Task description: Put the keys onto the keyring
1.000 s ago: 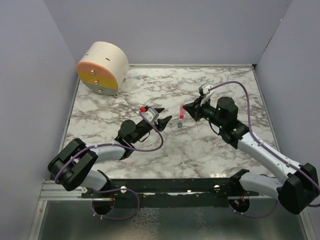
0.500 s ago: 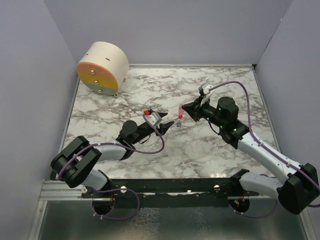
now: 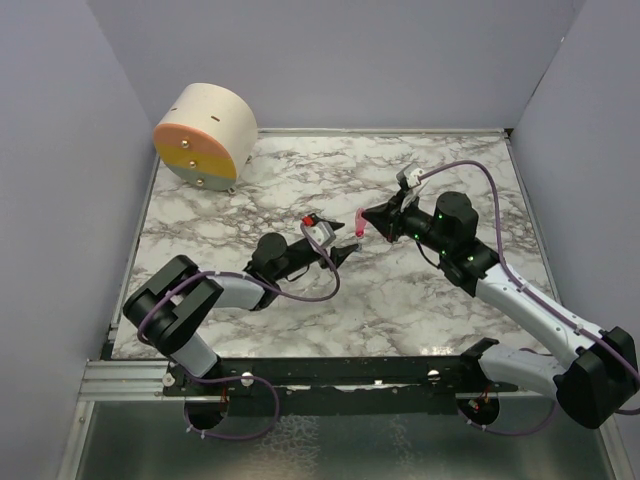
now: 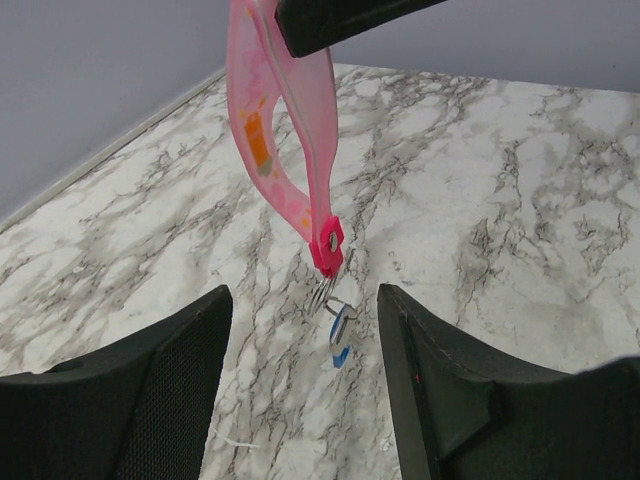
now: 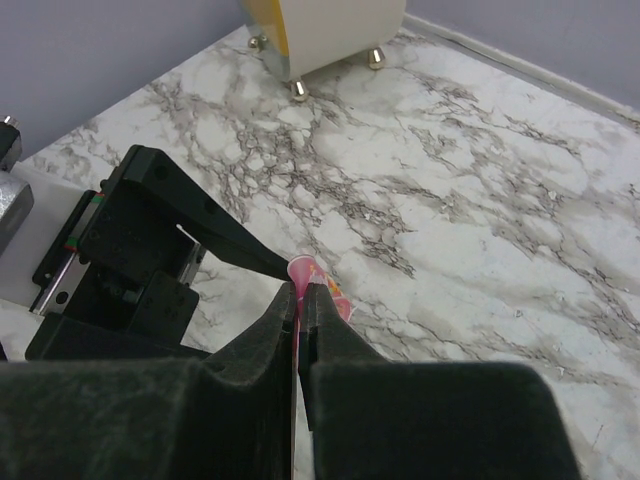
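Left claw (image 4: 300,298) spread wide, gripping nothing; it flanks the lower tip of the pink keyring strap. The metal end is between its fingers, touching that tip; keys threaded or not, cannot tell. Right claw (image 5: 300,300) clamped on the strap's upper end. Surface (image 3: 300,180) extends all round both claws, walls well apart.

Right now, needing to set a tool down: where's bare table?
Bare: far strip right of the round box; near middle between left arm and right arm. Crowded: centre, where left gripper and right gripper meet at the pink keyring strap.
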Robot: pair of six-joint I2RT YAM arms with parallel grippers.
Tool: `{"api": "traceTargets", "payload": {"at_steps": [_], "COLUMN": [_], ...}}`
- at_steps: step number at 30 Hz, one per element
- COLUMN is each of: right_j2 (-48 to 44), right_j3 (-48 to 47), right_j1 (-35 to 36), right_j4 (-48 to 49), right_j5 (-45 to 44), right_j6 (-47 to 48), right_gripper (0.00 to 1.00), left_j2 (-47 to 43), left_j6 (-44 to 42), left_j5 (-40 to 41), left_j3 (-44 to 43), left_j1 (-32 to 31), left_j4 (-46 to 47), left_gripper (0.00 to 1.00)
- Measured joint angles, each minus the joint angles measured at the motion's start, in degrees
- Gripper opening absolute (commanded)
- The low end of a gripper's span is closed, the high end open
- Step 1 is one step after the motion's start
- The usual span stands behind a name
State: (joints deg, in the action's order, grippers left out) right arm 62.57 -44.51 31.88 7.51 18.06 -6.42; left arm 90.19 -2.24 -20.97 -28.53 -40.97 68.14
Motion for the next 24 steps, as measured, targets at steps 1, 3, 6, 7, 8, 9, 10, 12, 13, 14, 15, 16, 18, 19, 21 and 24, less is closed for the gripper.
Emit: {"api": "traceTargets", "payload": {"at_steps": [1, 3, 6, 7, 8, 9, 10, 12, 13, 14, 15, 16, 18, 19, 21, 24], "right_j2": [0.0, 0.0, 0.0, 0.0, 0.0, 0.0, 0.0, 0.0, 0.0, 0.0, 0.0, 0.0, -0.1, -0.1, -0.2, -0.4], "right_j3": [0.0, -0.2, -0.3, -0.3, -0.3, -0.3, -0.3, -0.3, -0.3, -0.3, -0.3, -0.3, -0.3, -0.3, -0.4, -0.5], "right_j1": [0.0, 0.0, 0.0, 0.0, 0.0, 0.0, 0.0, 0.0, 0.0, 0.0, 0.0, 0.0, 0.0, 0.0, 0.0, 0.0], "right_j4": [0.0, 0.0, -0.2, -0.2, -0.2, -0.2, -0.2, -0.2, -0.3, -0.3, -0.3, -0.3, -0.3, -0.4, -0.5, -0.5], "right_j5": [0.0, 0.3, 0.7, 0.8, 0.9, 0.9, 1.0, 1.1, 1.1, 1.1, 1.1, 1.1, 1.2, 1.2, 1.2, 1.2], "right_j6": [0.0, 0.0, 0.0, 0.0, 0.0, 0.0, 0.0, 0.0, 0.0, 0.0, 0.0, 0.0, 0.0, 0.0, 0.0, 0.0], "right_gripper": [0.01, 0.01, 0.01, 0.01, 0.01, 0.01, 0.01, 0.01, 0.01, 0.01, 0.01, 0.01, 0.01, 0.01, 0.01, 0.01], "left_j2": [0.3, 1.1, 2.3, 2.6, 3.0, 3.3, 3.7, 4.1, 4.3, 4.5, 4.6, 4.7, 4.8, 4.9, 5.3, 6.0], "left_j6": [0.0, -0.1, -0.1, 0.0, 0.0, 0.0, 0.1, 0.2, 0.2, 0.3, 0.3, 0.4, 0.5, 0.5, 0.7, 1.1], "left_j5": [-0.3, -0.9, -1.7, -2.0, -2.2, -2.4, -2.6, -3.1, -3.3, -3.5, -3.7, -3.8, -4.1, -4.2, -4.3, -4.4], "left_j3": [-0.3, -1.1, -2.4, -2.8, -3.1, -3.3, -3.6, -3.9, -4.0, -4.1, -4.1, -4.2, -4.2, -4.2, -4.2, -4.2], "left_j1": [0.0, 0.0, 0.0, 0.0, 0.0, 0.0, 0.0, 0.0, 0.0, 0.0, 0.0, 0.0, 0.0, 0.0, 0.0, 0.0], "left_j4": [0.2, 0.5, 0.9, 1.1, 1.4, 1.7, 2.0, 2.4, 2.5, 2.6, 2.8, 2.9, 3.1, 3.4, 3.9, 4.7], "left_gripper": [0.63, 0.63, 0.63, 0.63, 0.63, 0.63, 0.63, 0.63, 0.63, 0.63, 0.62, 0.62, 0.61, 0.59, 0.55, 0.53]}}
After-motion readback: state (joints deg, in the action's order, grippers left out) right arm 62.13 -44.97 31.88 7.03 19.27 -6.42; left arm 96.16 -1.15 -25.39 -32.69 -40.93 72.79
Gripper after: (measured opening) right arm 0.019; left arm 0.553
